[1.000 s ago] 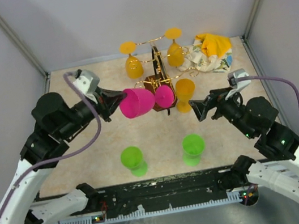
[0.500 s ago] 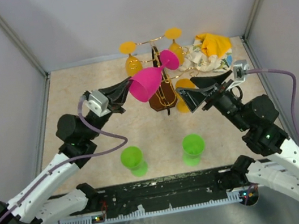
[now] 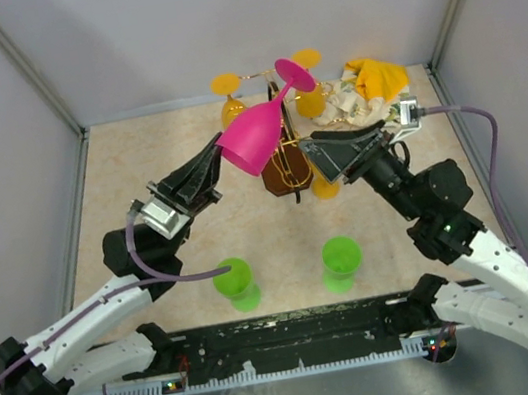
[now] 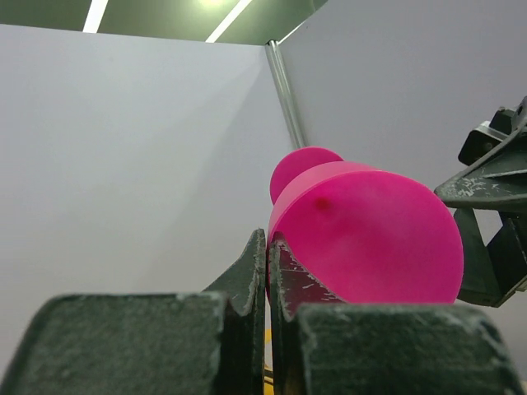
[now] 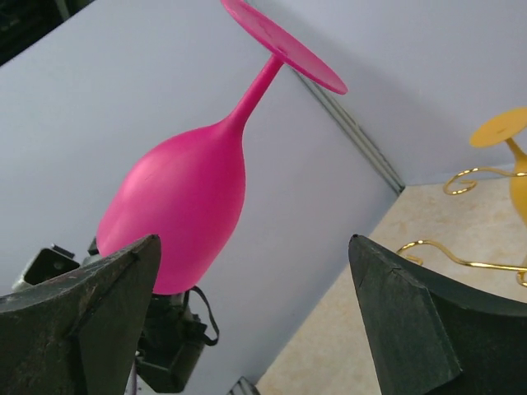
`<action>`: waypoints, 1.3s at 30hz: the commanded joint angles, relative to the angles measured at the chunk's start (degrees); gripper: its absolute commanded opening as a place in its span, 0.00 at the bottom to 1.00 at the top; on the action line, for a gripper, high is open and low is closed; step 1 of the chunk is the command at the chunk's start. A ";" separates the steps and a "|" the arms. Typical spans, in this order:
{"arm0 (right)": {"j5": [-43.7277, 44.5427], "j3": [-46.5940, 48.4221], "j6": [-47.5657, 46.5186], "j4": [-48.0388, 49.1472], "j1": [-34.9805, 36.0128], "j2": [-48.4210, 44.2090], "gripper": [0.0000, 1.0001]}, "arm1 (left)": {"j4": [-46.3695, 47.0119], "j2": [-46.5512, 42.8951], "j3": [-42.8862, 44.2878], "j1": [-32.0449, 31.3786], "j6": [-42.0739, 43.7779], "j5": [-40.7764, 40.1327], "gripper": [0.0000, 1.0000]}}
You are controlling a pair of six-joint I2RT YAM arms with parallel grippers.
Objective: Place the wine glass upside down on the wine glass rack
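The left gripper (image 3: pixel 212 157), clamped on the rim of the pink wine glass (image 3: pixel 256 136), holds it foot-up over the gold rack (image 3: pixel 285 158), the right gripper (image 3: pixel 324 159) spread empty alongside; that thin rim pinch could let the glass swing loose before the rack catches its foot.

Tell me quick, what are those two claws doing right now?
Left gripper: closed, holding the pink wine glass by its bowl.
Right gripper: open, holding nothing.
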 commanded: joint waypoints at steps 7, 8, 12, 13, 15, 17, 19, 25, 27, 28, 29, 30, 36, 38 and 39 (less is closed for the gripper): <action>-0.89 -4.09 11.74 24.60 -0.36 5.84 0.91 | 7.84 -0.36 -2.96 -0.63 -0.07 -0.19 0.00; -1.05 -4.11 11.72 26.62 -0.37 6.70 0.91 | 7.84 -0.43 -3.02 -0.65 -0.18 -0.13 0.00; -0.89 -3.67 10.74 32.42 -0.37 10.52 0.89 | 7.46 -0.52 -2.94 -0.72 -0.48 0.28 0.00; -0.92 -3.36 10.36 33.70 -0.37 11.33 0.89 | 7.28 -0.56 -3.06 -0.72 -0.65 0.37 0.00; -1.14 -2.77 9.39 36.40 -0.37 13.01 0.87 | 7.02 -0.44 -3.20 -0.72 -1.06 0.48 0.00; -1.19 -2.37 8.71 39.14 -0.37 14.43 0.86 | 7.03 -0.23 -3.53 -0.72 -1.44 0.40 0.00; -0.94 -2.31 8.35 41.73 -0.37 15.44 0.85 | 7.22 0.02 -3.74 -0.77 -1.83 0.36 0.00; -0.13 -2.46 8.16 49.45 -0.37 18.66 0.81 | 8.41 0.87 -4.17 -0.72 -2.70 0.53 0.00; -0.56 -1.94 8.44 51.78 -0.37 19.85 0.78 | 8.88 1.16 -4.26 -0.72 -2.74 0.16 0.00; -0.91 -1.53 8.64 52.19 -0.37 20.38 0.76 | 9.22 1.39 -4.26 -0.72 -2.70 0.18 0.00; -1.12 -1.08 8.81 52.19 -0.37 20.83 0.76 | 9.57 1.57 -4.33 -0.72 -2.81 0.25 0.00; -1.26 -0.82 8.91 52.29 -0.34 21.25 0.75 | 9.91 1.70 -4.30 -0.72 -3.01 0.41 0.00; -1.98 0.20 8.70 52.85 -0.37 22.47 0.65 | 10.55 1.90 -4.77 -0.78 -3.58 0.33 0.00; -2.61 0.49 8.63 53.28 -0.36 22.90 0.59 | 10.63 2.02 -4.87 -0.78 -3.71 0.23 0.00; -2.79 0.60 8.69 53.44 -0.37 23.06 0.56 | 10.71 2.03 -4.94 -0.72 -3.71 0.36 0.00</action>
